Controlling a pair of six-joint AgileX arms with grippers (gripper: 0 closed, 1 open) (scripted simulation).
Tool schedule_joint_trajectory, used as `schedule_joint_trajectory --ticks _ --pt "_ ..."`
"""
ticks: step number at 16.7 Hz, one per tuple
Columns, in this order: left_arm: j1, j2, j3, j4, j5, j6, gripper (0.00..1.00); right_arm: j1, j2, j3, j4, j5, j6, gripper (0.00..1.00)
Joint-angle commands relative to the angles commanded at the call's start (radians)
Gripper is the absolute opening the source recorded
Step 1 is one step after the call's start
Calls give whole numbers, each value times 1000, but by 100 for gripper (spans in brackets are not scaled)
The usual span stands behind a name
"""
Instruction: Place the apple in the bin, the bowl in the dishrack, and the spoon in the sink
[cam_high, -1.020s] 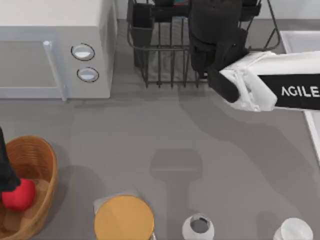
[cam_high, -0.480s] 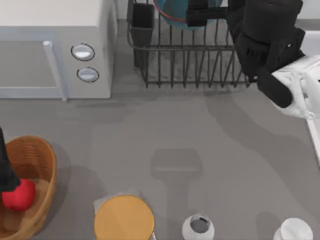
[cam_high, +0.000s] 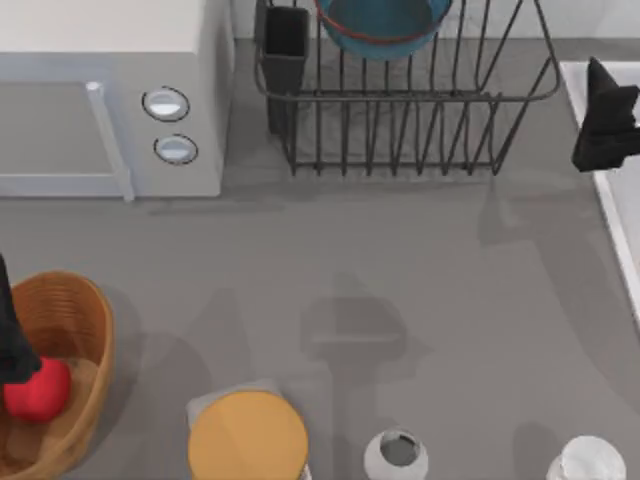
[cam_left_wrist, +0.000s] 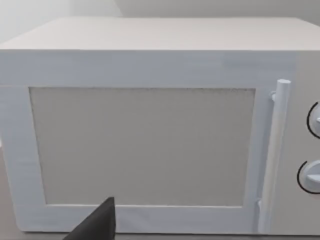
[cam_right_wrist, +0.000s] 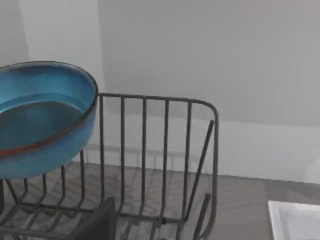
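Observation:
The blue bowl (cam_high: 380, 22) with its reddish rim rests in the dark wire dishrack (cam_high: 400, 120) at the back; it is also in the right wrist view, bowl (cam_right_wrist: 42, 117) inside dishrack (cam_right_wrist: 165, 160). My right gripper (cam_high: 603, 128) hangs at the table's right edge over the sink rim (cam_high: 592, 75), apart from the rack, open and holding nothing. The red apple (cam_high: 38, 390) lies in the wicker bin (cam_high: 70, 330) at front left. My left gripper (cam_high: 12, 345) stands just above the apple, open. The spoon is out of view.
A white microwave-like box (cam_high: 100, 100) with two knobs stands at back left and faces the left wrist camera (cam_left_wrist: 150, 145). A yellow-orange disc (cam_high: 248, 435) and two white cups (cam_high: 397, 455) (cam_high: 587, 462) line the front edge.
My right arm has pulled away from over the dishrack to the right edge, leaving the bowl uncovered in the rack. The left arm, apple and bin are unchanged.

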Motion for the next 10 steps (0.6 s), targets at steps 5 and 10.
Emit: schedule_joint_trajectory --ticks 5,10 --pt "0 0 0 0 0 0 100 -148 -496 -292 -180 -129 -8 100" --pt "0 0 0 0 0 0 100 -261 -917 -482 -347 -182 -23 100"
